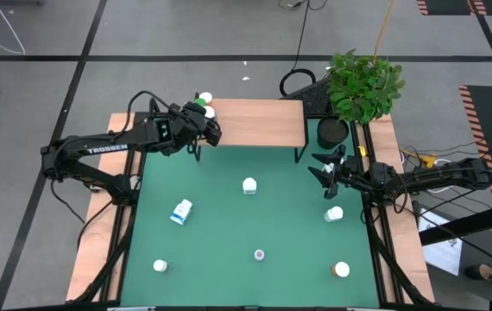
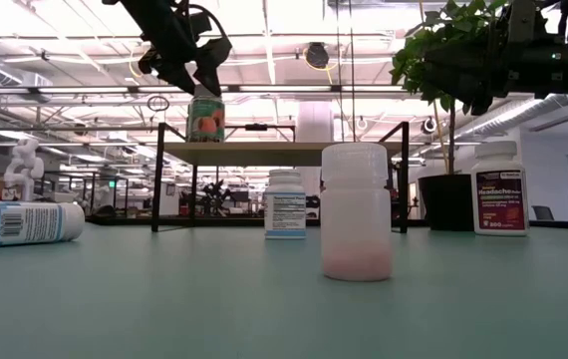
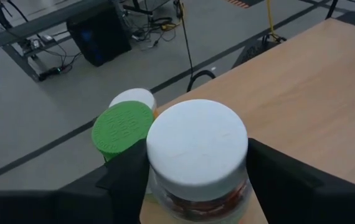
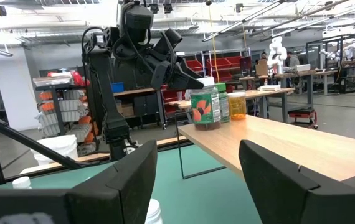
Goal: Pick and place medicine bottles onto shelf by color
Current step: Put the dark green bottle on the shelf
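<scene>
A frosted bottle [image 2: 356,210] with pink contents is standing closest in the low view, upright on the green surface [image 1: 229,225]. A white bottle with a blue label [image 1: 181,211] is lying on its side toward the left, and five more white-capped bottles [image 1: 249,185] are standing scattered across the surface. The right hand [image 1: 325,175] is hovering above the surface's right side, just short of the shelf [image 1: 255,122], its fingers [image 4: 277,174] spread wide and grasping nothing. Farther back, the left hand [image 1: 201,130] is clenching a white-capped jar [image 3: 197,155] with a peach label at the shelf's left end; whether the jar's base is touching the wood cannot be told. A green-capped bottle [image 3: 123,129] and another white-capped one [image 3: 134,98] are standing just beside the jar, at the shelf's left corner. A potted plant [image 1: 362,86] is sitting beyond the shelf's right end.
</scene>
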Tool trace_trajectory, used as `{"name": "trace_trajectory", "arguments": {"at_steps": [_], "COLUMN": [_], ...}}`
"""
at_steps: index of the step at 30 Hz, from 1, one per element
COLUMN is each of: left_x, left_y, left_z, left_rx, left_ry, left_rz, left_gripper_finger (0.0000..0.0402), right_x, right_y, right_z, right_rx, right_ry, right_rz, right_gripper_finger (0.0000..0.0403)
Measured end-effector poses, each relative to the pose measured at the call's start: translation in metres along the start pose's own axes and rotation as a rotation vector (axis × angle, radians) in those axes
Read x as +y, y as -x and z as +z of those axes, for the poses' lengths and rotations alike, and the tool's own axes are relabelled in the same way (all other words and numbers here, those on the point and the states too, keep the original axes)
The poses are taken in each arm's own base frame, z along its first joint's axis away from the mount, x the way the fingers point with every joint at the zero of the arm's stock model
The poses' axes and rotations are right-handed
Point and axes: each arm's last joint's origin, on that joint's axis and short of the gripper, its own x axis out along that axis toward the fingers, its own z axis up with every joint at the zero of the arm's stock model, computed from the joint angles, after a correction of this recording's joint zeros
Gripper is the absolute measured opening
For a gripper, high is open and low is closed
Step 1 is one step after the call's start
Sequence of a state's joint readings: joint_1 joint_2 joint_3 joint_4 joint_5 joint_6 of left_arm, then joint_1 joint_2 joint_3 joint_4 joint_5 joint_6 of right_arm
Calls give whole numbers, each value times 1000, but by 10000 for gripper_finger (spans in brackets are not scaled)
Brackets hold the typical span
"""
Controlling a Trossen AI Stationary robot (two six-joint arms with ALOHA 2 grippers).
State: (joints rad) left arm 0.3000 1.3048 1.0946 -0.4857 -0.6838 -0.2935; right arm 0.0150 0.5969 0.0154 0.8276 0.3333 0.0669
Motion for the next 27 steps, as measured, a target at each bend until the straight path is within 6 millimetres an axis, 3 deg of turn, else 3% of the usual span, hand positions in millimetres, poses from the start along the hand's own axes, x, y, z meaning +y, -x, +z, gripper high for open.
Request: {"name": "trace_trajectory", "arguments": {"at_steps": [16,27], "left_x": [19,19], "left_y": [20,20], "left_z": [-1,-2], "left_rx": [22,27], "left_ry": [-15,-23], "left_rz": [-4,4], "left_gripper_finger": [261,269], "right_x": [0,0], "right_y": [0,0], "right_z": [1,2], "right_rx": [-7,-21], "right_ry": [-3,-8], "right_rz": [0,1], "right_gripper_finger": [224,224]}}
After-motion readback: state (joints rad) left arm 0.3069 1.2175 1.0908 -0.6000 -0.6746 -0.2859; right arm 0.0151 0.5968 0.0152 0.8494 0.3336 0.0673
